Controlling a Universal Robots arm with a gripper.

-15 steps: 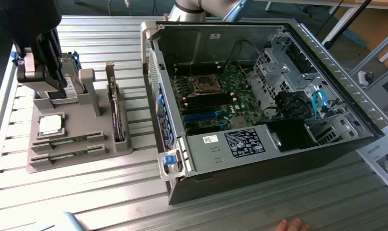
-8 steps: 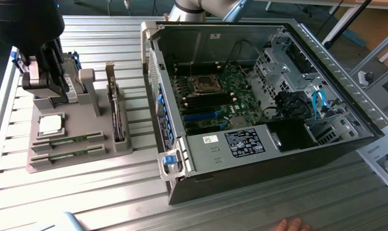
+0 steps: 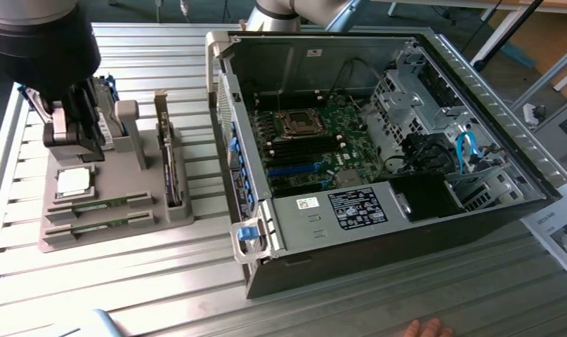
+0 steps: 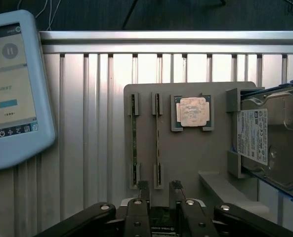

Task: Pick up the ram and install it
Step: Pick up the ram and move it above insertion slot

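Note:
Two ram sticks lie edge-up in slots of a grey holder [image 4: 186, 163]. One ram stick [image 4: 157, 140] runs in line with the gap between my fingertips; the other ram stick [image 4: 133, 140] lies parallel beside it. My gripper [image 4: 159, 187] hovers above the holder, open, with nothing between its fingers. In the exterior view the gripper [image 3: 77, 149] hangs over the back of the holder [image 3: 124, 182], and the two ram sticks [image 3: 100, 205] lie at the holder's front edge.
The holder also carries a square silver processor [image 4: 192, 112] and a hard drive [image 4: 270, 138] standing on edge. An open computer case [image 3: 471, 210] with its motherboard [image 3: 311, 140] lies at the exterior view's right. A touchscreen pendant [image 4: 13, 89] rests nearby. A hand [image 3: 428, 328] shows at the front edge.

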